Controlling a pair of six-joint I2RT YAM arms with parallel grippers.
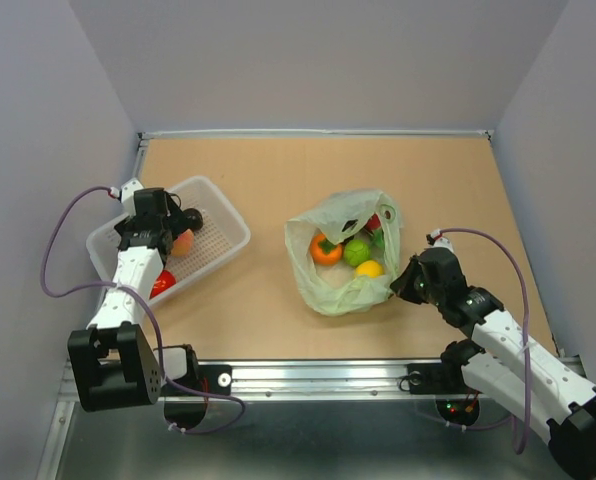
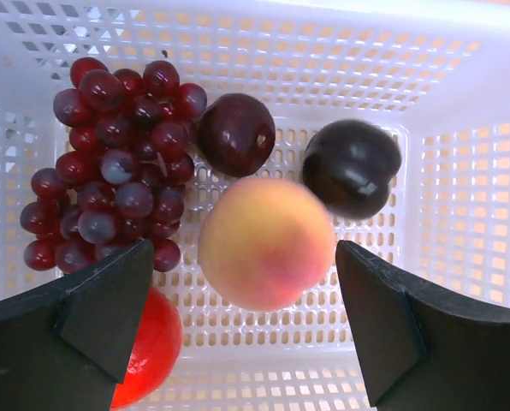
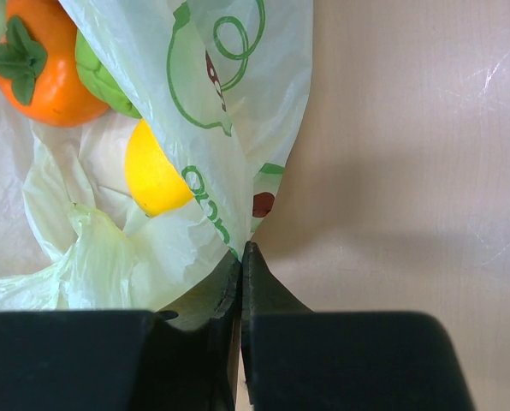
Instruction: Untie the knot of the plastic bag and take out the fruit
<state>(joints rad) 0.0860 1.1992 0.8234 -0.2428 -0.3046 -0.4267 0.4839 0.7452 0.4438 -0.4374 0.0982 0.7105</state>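
The pale green plastic bag lies with its mouth open in the middle of the table. Inside it are a persimmon, a small green cabbage and a yellow lemon. The knot is out of view. My right gripper is shut on the bag's edge, at the bag's right side. My left gripper hangs open over the white basket. A peach lies below, between the fingers, which do not touch it.
The basket also holds a red grape bunch, two dark plums and a red fruit. Grey walls close in the table on three sides. A metal rail runs along the near edge.
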